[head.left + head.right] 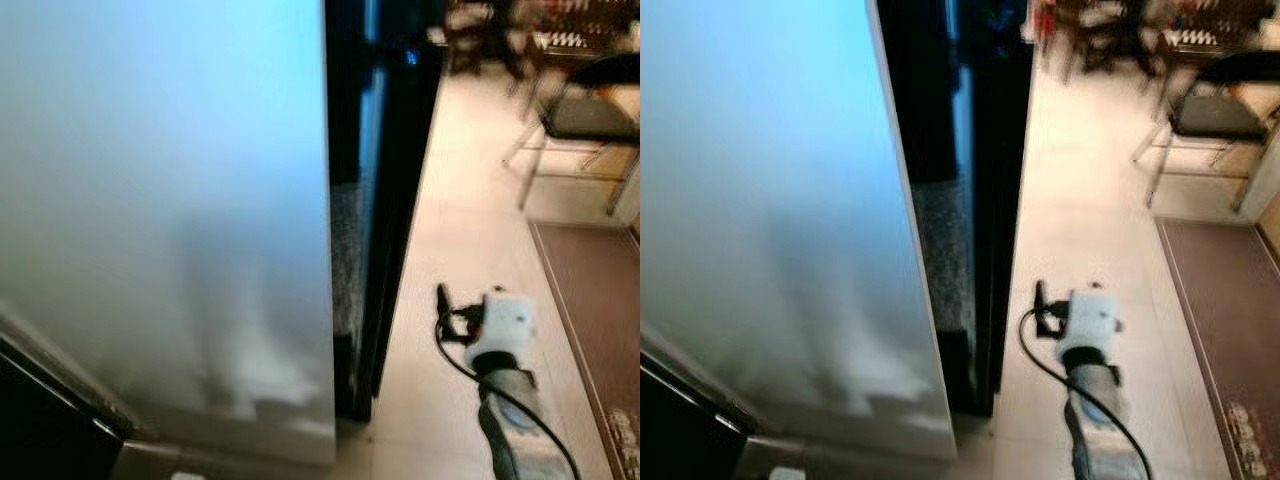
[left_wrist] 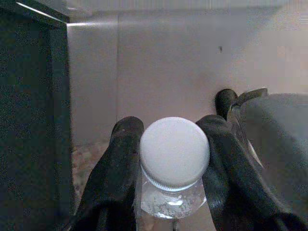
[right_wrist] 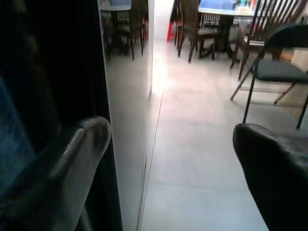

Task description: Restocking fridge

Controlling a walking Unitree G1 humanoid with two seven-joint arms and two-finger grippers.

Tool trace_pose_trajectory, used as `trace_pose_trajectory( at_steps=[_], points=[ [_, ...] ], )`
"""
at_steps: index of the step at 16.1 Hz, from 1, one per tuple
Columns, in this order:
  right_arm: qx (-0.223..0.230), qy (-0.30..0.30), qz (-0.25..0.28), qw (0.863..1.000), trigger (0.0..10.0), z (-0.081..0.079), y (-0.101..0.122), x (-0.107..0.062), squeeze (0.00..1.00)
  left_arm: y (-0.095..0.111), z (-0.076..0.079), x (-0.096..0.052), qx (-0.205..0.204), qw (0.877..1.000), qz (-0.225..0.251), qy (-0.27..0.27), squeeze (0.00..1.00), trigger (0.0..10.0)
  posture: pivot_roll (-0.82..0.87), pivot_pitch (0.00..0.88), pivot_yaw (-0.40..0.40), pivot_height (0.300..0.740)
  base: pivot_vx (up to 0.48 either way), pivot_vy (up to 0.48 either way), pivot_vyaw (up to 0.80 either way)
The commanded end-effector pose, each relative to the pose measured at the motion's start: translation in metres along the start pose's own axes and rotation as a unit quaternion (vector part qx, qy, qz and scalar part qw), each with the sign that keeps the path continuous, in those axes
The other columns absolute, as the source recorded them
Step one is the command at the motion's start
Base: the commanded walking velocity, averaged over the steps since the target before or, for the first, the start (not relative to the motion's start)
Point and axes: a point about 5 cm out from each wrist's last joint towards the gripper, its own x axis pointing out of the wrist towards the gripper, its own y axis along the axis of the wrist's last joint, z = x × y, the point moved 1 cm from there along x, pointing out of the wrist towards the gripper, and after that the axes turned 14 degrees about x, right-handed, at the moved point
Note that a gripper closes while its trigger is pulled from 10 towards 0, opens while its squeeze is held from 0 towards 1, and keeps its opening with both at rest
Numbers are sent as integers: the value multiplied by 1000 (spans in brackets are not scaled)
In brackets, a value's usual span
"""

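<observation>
Currently: left gripper (image 2: 173, 192) clamped on clear plastic bottle with white round cap (image 2: 174, 153), carried beside pale steel fridge door (image 1: 160, 200). Right gripper (image 3: 168, 163) spread, empty, near door edge. Step: approach; next, likely open door.

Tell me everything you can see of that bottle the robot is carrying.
The bottle is seen from above in the left wrist view: a round white screw cap with a ribbed edge over a clear plastic shoulder. It looks upright, clamped between the two black fingers of the left hand, which press its neck from both sides. Its lower body and contents are hidden. A pale metallic panel stands beyond it.
</observation>
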Motion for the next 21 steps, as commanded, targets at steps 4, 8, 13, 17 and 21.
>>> trace_pose_trajectory(
  at_steps=[4,8,13,17,21],
  points=[
    [5,20,3,1000,10000,-10,4,4,0,-8,-3,-1,0,1000,-13,2,0,10000,-138,0,16,740,0,0,0],
    [-12,25,6,1000,10000,-9,6,4,0,-7,-2,-1,-6,1000,-11,1,0,10000,-136,0,11,740,0,0,227],
    [-12,14,7,1000,10000,-6,5,4,0,-6,-2,-1,-7,1000,-10,-1,0,10000,-133,0,11,740,0,0,0],
    [-11,9,7,1000,10000,-6,4,4,0,-7,-2,-1,-4,1000,-10,-3,0,10000,-131,0,14,740,129,0,0],
    [-18,11,7,1000,10000,-7,4,4,0,-7,-2,-1,-3,1000,-9,-3,0,10000,-131,0,14,740,304,0,0]
  ],
)
